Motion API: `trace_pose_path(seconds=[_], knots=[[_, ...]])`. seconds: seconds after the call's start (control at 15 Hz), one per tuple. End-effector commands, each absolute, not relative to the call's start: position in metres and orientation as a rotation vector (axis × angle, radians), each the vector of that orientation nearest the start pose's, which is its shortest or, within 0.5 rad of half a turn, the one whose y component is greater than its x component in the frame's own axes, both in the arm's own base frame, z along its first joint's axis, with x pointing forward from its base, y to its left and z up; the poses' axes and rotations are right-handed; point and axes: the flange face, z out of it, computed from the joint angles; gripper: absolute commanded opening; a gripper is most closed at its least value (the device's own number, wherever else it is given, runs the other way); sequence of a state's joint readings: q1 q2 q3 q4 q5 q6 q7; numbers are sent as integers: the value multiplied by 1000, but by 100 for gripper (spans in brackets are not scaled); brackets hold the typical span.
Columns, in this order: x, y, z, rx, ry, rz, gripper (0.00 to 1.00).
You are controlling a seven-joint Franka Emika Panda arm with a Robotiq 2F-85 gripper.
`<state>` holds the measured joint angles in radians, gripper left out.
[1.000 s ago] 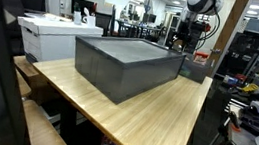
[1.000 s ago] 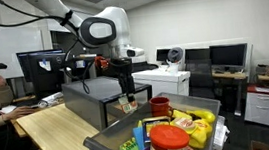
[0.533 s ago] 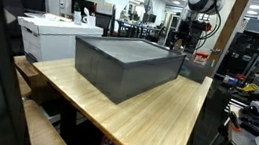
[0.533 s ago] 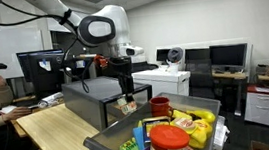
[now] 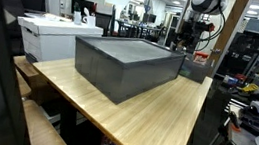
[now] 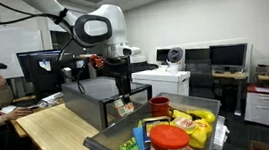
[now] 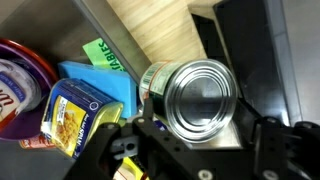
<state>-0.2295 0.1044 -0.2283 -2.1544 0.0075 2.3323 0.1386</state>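
Wrist view: the black two-finger gripper [image 7: 200,130] has its fingers pinching a shiny silver metal can [image 7: 203,95] by its sides, flat end towards the camera. The can sits inside the dark grey rectangular bin [image 7: 255,60], with a strip of light wooden tabletop [image 7: 160,30] beyond its wall. Beside the can in the bin lie a yellow box [image 7: 75,118], a blue packet [image 7: 105,82] and a green packet [image 7: 100,53].

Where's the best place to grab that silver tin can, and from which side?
Probably across the curved side wall of the tin can, coming in from its flat shiny end. That end faces the wrist view squarely, and the round body sits between the fingers of the gripper.
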Motion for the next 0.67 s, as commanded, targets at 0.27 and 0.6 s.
trace_pose_path(seconds=[0.27, 0.6], knots=[[456, -227, 365, -3080, 1002, -112, 54], [429, -216, 372, -3093, 1067, -125, 54]])
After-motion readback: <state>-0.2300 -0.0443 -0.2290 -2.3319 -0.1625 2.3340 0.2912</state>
